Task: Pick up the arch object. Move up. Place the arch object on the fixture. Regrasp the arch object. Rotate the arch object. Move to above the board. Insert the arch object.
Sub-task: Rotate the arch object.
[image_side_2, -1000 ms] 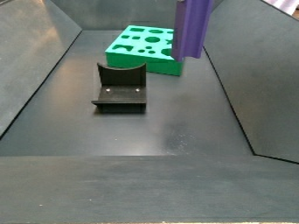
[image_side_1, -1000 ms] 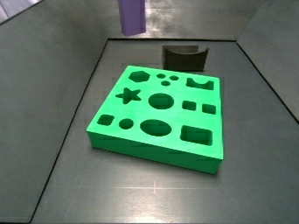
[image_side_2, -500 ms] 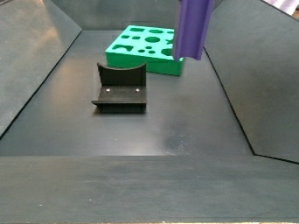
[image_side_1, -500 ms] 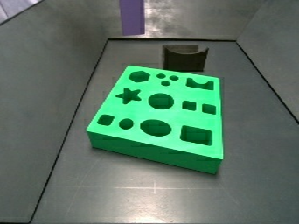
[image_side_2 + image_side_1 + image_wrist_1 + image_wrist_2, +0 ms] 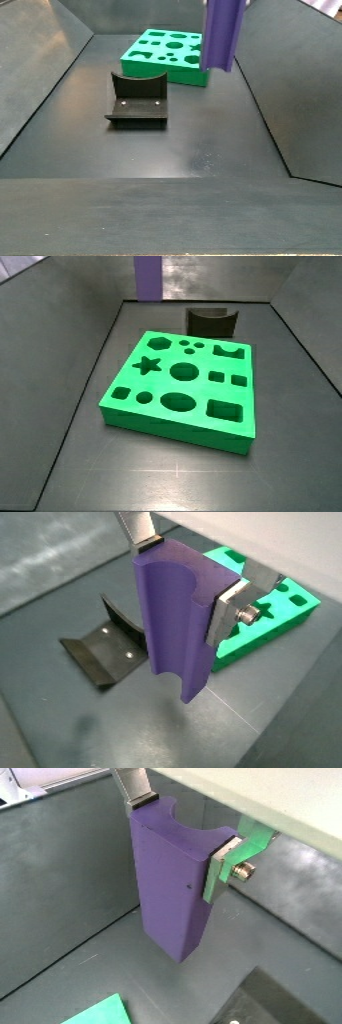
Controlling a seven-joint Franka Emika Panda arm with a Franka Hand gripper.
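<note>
The purple arch object hangs upright in the air, held at its notched end by my gripper. The silver fingers press on both of its sides. It also shows in a wrist view and in both side views, where the gripper itself is out of frame. The dark fixture with its U-shaped dip stands on the floor, below and beside the arch object. The green board with recessed cutouts lies beyond the fixture.
Dark sloped walls ring the floor. In a side view the fixture stands behind the board's far edge. The floor is dark grey.
The arch object has come down a little in both side views. The board and the fixture have not moved.
</note>
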